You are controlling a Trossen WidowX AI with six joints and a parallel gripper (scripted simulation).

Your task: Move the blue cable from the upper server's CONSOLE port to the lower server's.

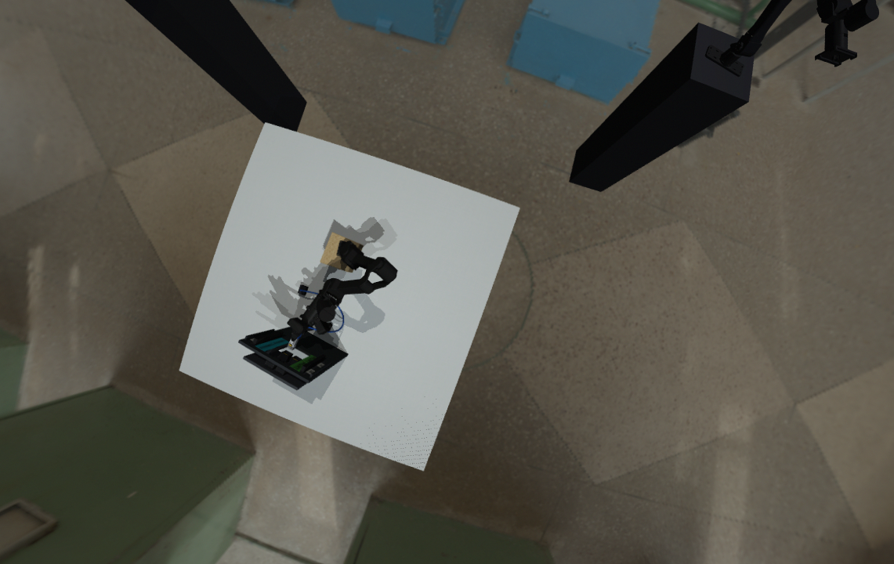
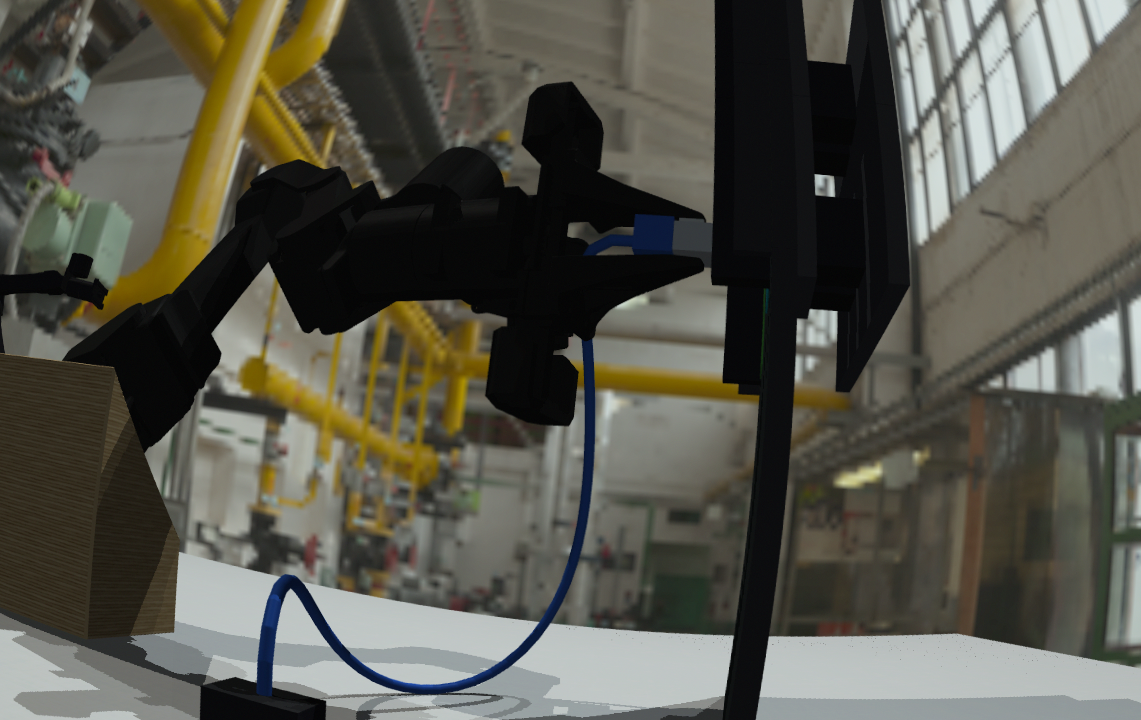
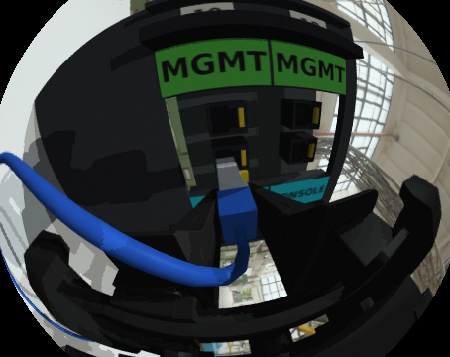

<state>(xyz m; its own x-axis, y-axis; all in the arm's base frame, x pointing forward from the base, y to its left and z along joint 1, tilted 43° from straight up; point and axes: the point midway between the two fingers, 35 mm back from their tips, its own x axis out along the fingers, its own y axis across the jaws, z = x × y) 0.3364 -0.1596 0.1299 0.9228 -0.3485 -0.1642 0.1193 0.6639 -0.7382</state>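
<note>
the arm (image 1: pixel 381 272) (image 2: pixel 417 237) is matte black, with chunky, angular segments.

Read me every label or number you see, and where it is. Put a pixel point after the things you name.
"MGMT": left green label (image 3: pixel 214 67).
"MGMT": right green label (image 3: pixel 308 68).
"ONSOLE", start hidden: right teal label (image 3: pixel 304 190).
Left teal label (image 3: pixel 199 201): text hidden.
White tags (image 3: pixel 207 10) above: cut off, unreadable.
</note>
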